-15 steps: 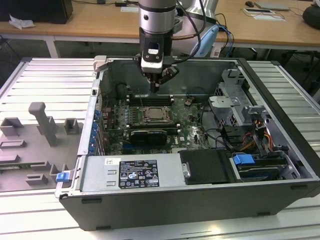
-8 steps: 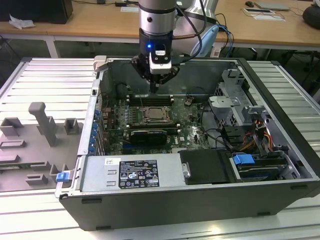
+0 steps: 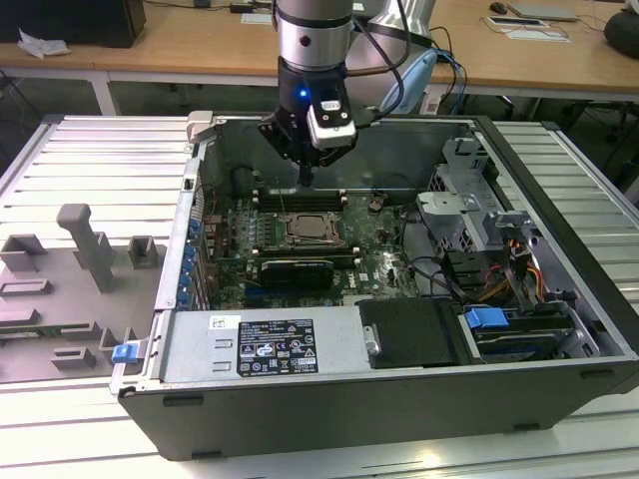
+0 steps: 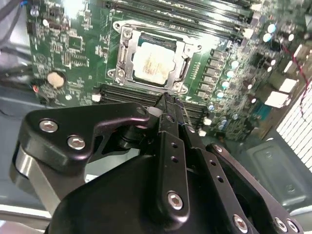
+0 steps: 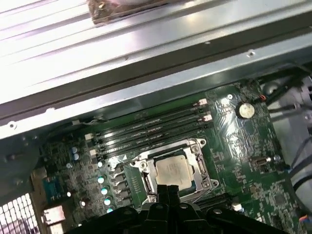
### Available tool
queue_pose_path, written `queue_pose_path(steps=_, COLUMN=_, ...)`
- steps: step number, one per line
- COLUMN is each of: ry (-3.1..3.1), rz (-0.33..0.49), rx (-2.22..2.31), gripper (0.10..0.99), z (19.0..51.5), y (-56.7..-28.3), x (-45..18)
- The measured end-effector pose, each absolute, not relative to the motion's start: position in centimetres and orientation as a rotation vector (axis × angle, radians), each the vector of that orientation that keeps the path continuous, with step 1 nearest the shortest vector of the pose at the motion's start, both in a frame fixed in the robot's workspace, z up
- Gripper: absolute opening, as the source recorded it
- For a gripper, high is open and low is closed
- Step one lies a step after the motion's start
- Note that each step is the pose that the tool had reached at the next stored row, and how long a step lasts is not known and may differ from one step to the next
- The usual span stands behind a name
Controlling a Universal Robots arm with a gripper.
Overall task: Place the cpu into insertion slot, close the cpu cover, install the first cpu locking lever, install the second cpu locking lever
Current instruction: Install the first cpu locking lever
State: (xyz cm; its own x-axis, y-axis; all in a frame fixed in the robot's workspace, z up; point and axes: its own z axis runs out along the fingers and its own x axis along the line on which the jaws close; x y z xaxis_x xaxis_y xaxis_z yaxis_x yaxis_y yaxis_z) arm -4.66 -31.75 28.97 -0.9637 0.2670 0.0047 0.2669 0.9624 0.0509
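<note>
The cpu (image 4: 155, 62) sits in the insertion slot (image 4: 122, 75), with the cpu cover (image 4: 181, 57) lying flat around it. The claw (image 4: 165, 98) hangs near the slot, its fingers pressed together and holding nothing.

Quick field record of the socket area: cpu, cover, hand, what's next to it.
cpu: seated in slot, silvery top up
cover: down, framing the cpu
hand: shut, empty, over memory slots beside the slot; contact cannot be told
case: open, board facing up
</note>
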Motion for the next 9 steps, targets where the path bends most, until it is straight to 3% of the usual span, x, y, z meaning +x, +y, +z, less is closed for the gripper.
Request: queue_pose_path(steps=9, ry=3.144, rz=0.080, rx=0.029, gripper=0.106, z=28.65, y=-31.75, x=-4.66)
